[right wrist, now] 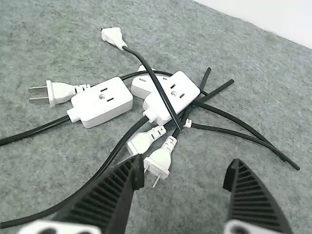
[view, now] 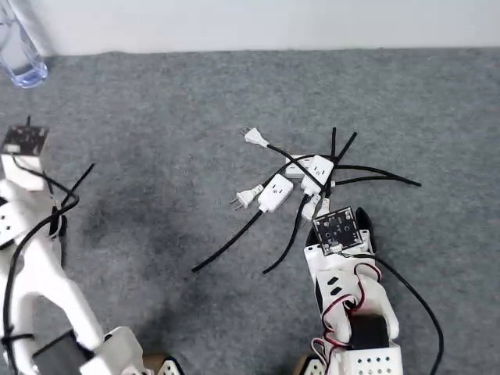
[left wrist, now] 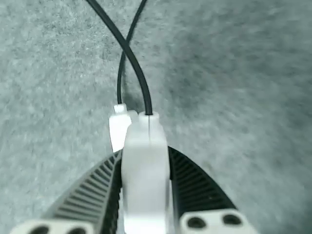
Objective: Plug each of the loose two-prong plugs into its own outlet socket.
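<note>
A: From above?
B: The pile of cords lies just ahead of the jaws of the right arm; the left arm stands well apart from it.
A: And the left wrist camera?
B: The left gripper is clenched on a white block, with a black cord leaving it past the tips. Plug or socket, I cannot tell. A smaller white piece sits just beside it, outside one jaw.
A: The right wrist?
B: The right gripper is spread wide and holds nothing. A loose plug lies right at one jaw's tip, prongs pointing back at the gripper; a second plug is just beside it. A socket and a second socket lie farther ahead among the cords.
A: How to take it well?
B: I'd shift sideways until that plug's body is centred between the jaws, close on the body, not prongs or cord, and lift it clear of the tangle first.
</note>
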